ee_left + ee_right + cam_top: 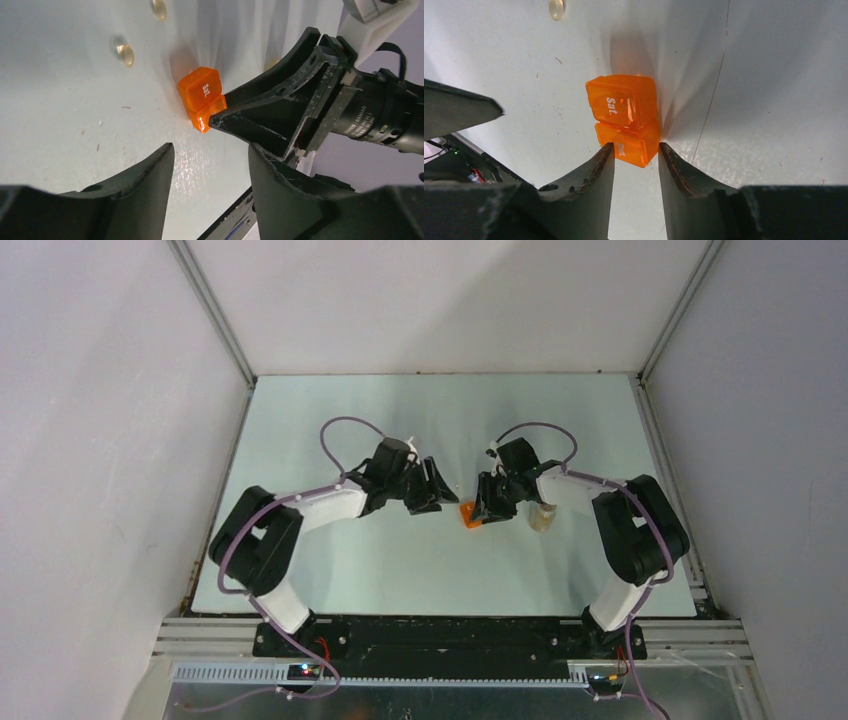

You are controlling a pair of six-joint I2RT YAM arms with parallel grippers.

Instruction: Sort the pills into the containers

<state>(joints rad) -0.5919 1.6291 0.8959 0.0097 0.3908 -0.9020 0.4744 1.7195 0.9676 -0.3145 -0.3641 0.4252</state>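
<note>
The orange box [626, 105] lies on the table with two lidded cells marked "Sat." and "Sun"; both lids look closed. My right gripper [635, 147] is part open at the box's near end, one finger on each side. The box also shows in the top view [467, 516] and the left wrist view [201, 92]. My left gripper [211, 150] is open and empty, just left of the box. Two pale round pills [124, 52] lie beyond the box, and one pill [556, 8] shows in the right wrist view. The tan vial [543, 517] stands upright right of the right gripper [487, 512].
The two grippers are close together at mid-table, the left gripper [428, 495] a short way from the right one. The table's raised frame edge [640, 400] and the white walls enclose the work area.
</note>
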